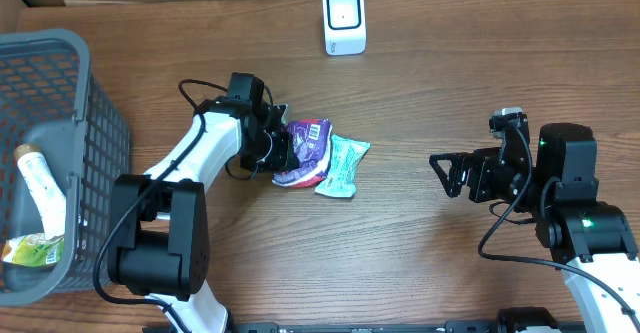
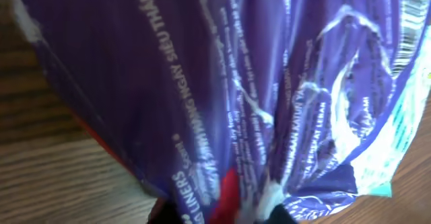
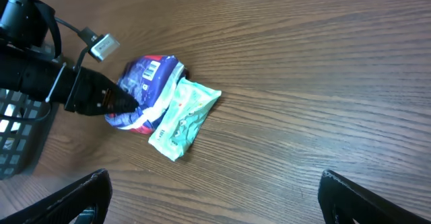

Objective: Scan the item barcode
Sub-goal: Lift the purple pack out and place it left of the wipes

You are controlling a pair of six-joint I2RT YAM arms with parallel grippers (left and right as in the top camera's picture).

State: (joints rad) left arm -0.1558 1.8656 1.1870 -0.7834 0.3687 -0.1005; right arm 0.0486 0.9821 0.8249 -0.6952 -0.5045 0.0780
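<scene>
Left gripper (image 1: pixel 283 151) is pressed against the left edge of the purple packet (image 1: pixel 305 151). Its own camera shows little besides crinkled purple film, so whether the jaws are clamped on the wrapper or merely alongside it I cannot tell. The packet lies flat near the middle of the table (image 1: pixel 450 83), and a barcode (image 3: pixel 153 68) shows on its upper face in the right wrist view. A mint-green packet (image 1: pixel 343 165) lies against its right side, overlapping that edge, so the two touch. The white scanner (image 1: pixel 344 20) stands well apart at the far edge of the table, its face turned towards the arms. The right gripper (image 1: pixel 440 173) hovers off to the right with its fingers spread wide and nothing between them. A grey basket (image 1: pixel 60 43) on the left holds a bottle (image 1: pixel 40 188) and other goods. The main risk, as I judge it, is the grip: slick, loose film pinched only at a corner could slide out on the lift, or the packet could droop and fold so the barcode creases or turns away from the scanner. The overlapping green packet could also be dragged along or catch, and the code would need to face the scanner squarely to read.
</scene>
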